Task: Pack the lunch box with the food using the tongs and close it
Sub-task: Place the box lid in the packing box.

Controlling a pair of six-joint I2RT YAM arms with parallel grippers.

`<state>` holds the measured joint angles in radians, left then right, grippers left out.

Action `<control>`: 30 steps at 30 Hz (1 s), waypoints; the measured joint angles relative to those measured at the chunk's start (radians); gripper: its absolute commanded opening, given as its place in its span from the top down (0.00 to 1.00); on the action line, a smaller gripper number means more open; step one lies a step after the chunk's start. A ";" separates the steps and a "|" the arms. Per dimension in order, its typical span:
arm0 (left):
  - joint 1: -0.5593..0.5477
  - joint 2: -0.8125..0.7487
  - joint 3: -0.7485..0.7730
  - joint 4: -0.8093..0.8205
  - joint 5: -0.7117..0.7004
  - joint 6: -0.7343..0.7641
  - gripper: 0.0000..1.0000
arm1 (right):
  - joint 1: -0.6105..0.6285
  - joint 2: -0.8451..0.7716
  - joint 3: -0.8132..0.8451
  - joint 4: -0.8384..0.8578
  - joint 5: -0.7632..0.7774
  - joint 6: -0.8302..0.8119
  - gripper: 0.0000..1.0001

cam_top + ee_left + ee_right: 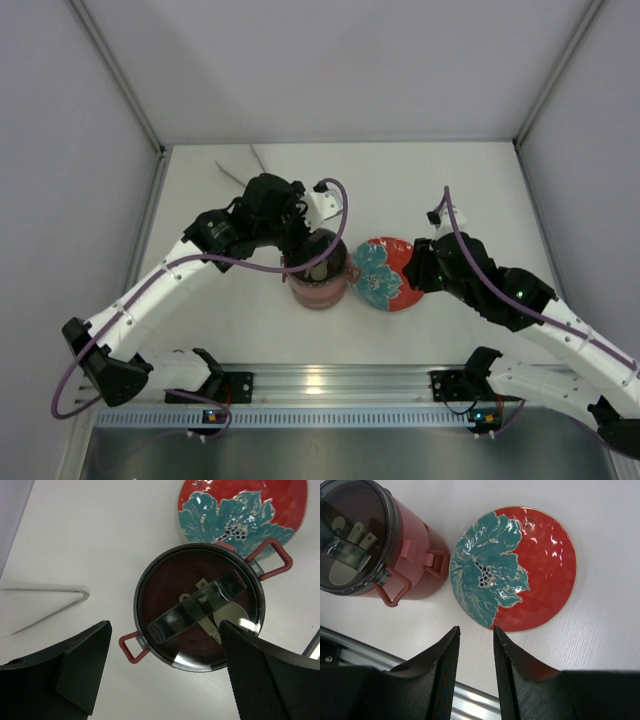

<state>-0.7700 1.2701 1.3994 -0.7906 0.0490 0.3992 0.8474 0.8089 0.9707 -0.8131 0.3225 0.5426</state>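
The lunch box (318,272) is a pink stacked pot with red side handles, standing mid-table with a dark round lid (200,615) on top; a clear plastic bar crosses the lid. My left gripper (165,630) hovers right above it, open wide, with its fingers over the lid's left rim and nothing held. My right gripper (476,630) is open with a narrow gap and nothing in it, at the near right edge of the red plate (540,570). The tongs (82,594) lie on the table at the back left. The food is out of view.
The red plate with a teal flower (388,272) sits just right of the lunch box (415,555), nearly touching it. A metal rail (330,380) runs along the table's near edge. Grey walls close in the left, right and back.
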 measured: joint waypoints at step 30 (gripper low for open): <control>0.016 0.193 0.059 -0.111 0.195 0.036 0.10 | 0.000 -0.011 0.000 -0.006 0.017 0.000 0.67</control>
<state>-0.7540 1.4628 1.4586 -0.9012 0.2443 0.4355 0.8474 0.7982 0.9707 -0.8196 0.3393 0.5423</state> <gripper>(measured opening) 0.901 0.334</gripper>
